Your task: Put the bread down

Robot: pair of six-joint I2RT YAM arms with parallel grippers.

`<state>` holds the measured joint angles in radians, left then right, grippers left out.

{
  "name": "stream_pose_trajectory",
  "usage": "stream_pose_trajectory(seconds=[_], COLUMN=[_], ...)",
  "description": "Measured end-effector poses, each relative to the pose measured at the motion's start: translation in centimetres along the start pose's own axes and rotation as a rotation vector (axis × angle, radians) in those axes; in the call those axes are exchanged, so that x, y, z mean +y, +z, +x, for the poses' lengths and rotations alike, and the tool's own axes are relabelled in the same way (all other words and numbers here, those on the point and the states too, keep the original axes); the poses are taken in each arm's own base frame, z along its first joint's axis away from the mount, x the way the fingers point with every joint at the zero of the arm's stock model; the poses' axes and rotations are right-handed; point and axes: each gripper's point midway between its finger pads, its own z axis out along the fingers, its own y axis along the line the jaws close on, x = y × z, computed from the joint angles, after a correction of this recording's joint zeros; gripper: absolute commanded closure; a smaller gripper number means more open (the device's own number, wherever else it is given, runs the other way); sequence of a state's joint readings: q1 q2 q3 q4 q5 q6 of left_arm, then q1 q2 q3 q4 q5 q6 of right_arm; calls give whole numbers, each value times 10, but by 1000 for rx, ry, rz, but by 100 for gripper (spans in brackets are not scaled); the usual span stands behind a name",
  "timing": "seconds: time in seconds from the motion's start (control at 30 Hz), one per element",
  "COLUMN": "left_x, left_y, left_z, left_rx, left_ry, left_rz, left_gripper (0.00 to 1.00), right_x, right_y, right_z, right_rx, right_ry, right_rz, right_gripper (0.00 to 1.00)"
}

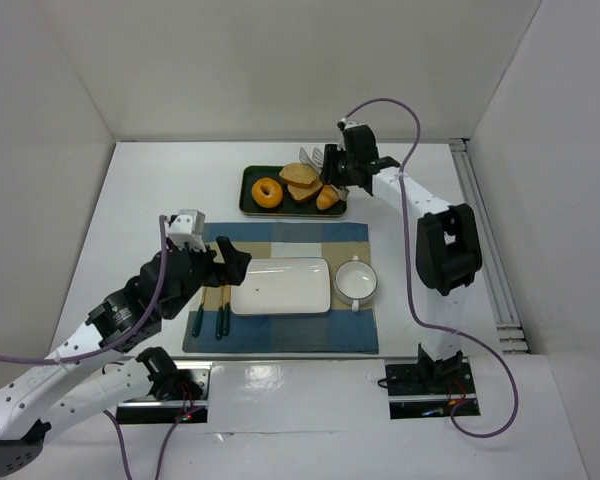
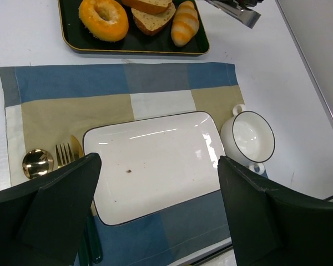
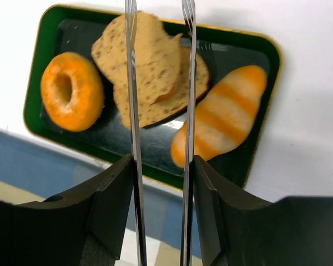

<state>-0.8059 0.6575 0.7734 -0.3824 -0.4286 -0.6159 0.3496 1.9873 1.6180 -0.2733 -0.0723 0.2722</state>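
Right wrist view: right claw (image 3: 161,183) was clamped narrow on metal tongs (image 3: 131,111). The blades sat over the bread (image 3: 150,61), one of them crossing it. The bread was the top slice, leaning on a second slice in the green tray (image 3: 261,50), between doughnut (image 3: 72,91) and croissant (image 3: 222,116). Couldn't tell if the blades pinched it. Left claw (image 2: 158,205) hung wide and empty over the white plate (image 2: 155,166). Progress: early, I'd judge. Nothing was on the plate; grab, carry and set-down all remained.

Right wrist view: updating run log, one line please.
right fingers: shut on metal tongs | tongs: above tan speckled bread slice on green tray | left fingers: open
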Motion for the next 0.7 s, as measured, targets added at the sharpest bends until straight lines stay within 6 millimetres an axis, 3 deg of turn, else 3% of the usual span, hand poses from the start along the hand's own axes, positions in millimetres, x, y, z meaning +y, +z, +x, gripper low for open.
stream_pose_trajectory(seconds=[0.27, 0.43, 0.53, 0.6, 0.7], left_x=[2, 3, 5, 6, 7], left_y=[-6, -10, -11, -12, -12], left_z=[0, 0, 3, 6, 8], left_rx=[-6, -9, -4, 0, 6], left_ry=[-24, -35, -49, -50, -50], left_rz=[4, 7, 4, 6, 4], left_gripper=[0, 0, 0, 0, 0], right_x=[36, 36, 31, 29, 30], right_y=[-1, -4, -18, -32, -51], right_z=[21, 29, 30, 24, -2], right_rx=[49, 64, 40, 13, -65], right_ry=[-33, -50, -57, -57, -54], right_rz=[-50, 8, 44, 65, 83], right_gripper=[48, 48, 48, 48, 48])
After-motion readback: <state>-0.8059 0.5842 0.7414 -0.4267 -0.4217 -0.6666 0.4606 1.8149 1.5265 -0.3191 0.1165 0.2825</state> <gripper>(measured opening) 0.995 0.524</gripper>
